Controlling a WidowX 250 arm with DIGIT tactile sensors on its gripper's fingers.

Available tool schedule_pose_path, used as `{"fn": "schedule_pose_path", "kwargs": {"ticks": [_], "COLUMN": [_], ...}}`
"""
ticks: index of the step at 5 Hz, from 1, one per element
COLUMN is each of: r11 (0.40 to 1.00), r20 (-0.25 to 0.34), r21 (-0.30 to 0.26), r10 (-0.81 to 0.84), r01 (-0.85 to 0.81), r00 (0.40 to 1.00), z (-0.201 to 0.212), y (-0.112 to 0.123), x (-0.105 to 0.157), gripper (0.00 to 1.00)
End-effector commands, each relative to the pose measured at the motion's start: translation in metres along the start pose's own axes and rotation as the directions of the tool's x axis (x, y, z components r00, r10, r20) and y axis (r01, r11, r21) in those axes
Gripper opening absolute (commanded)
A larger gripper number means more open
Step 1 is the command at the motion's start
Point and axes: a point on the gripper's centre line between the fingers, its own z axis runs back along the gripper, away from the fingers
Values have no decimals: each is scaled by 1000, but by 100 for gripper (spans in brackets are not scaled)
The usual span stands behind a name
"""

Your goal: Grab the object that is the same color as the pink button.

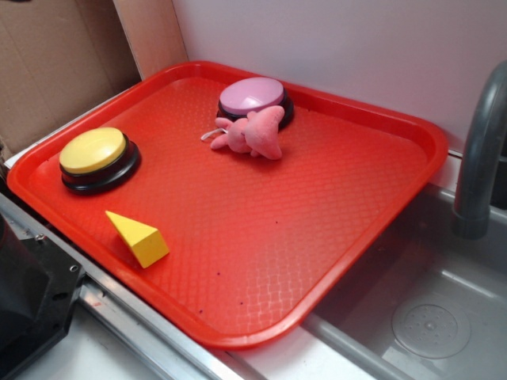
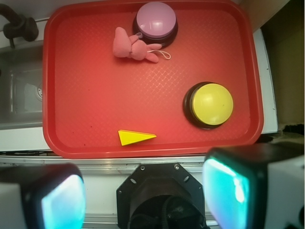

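My end effector hangs released, short of the tray. Past the wedge, the plush lies touching the pink button at the far rim. It looks light and squashy; I'd pinch its body, clear of the button.

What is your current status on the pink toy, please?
Gripper open, fingers empty, outside the tray. Pink plush toy beside pink button. Approach path unobstructed.
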Motion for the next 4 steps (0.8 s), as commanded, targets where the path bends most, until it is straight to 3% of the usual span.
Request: {"fn": "schedule_pose_path", "kwargs": {"ticks": [1,2,3,4], "r11": [1000,982,905,776], "r20": [0,-48,-32,51], "r21": [0,-10,-12,-17], "r10": [0,187,425,631], "r01": [0,-188,-425,-631], "r00": [1000,981,905,774], "z": [0,-12,-27,-53], "y": [0,-3,-7,-14], "x": [0,23,48,78], "gripper": [100,100,100,100]}}
